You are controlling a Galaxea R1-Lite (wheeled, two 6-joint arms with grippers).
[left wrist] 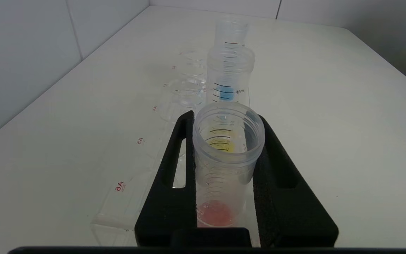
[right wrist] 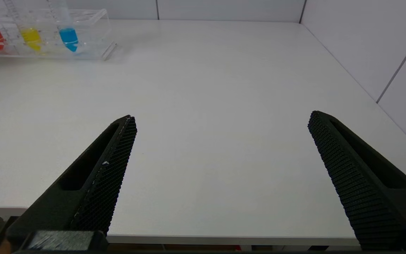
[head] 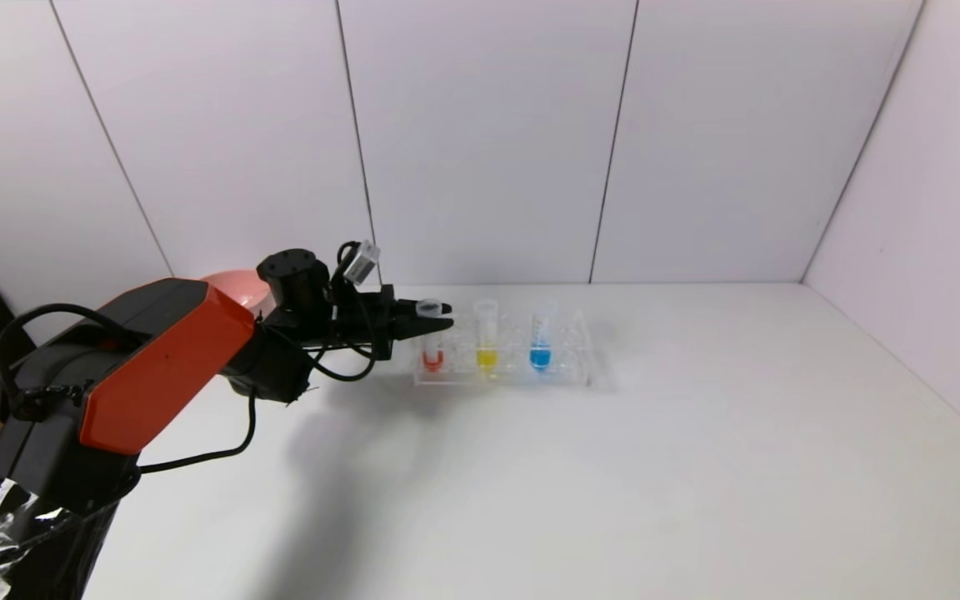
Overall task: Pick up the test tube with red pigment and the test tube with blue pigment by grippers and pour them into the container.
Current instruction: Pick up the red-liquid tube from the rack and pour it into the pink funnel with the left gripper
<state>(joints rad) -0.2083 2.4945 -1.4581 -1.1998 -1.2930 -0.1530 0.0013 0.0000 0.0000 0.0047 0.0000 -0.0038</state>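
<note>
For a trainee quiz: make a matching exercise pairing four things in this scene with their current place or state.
Things:
1. red tube
2. blue tube
3. right gripper
4. yellow tube

States:
A. open, over bare table near its front edge
B. middle of the three tubes
C. clamped between the left gripper's fingers
D. in the rack, farthest from the left gripper

Pairs: 1-C, 2-D, 3-A, 4-B

A lab-style test bench: a bare white table [head: 697, 467] boxed in by plain white wall panels [head: 488, 133]. Just beyond the left hand [head: 434, 321] stands a clear rack [head: 563, 375] of marked tubes with coloured liquids.
</note>
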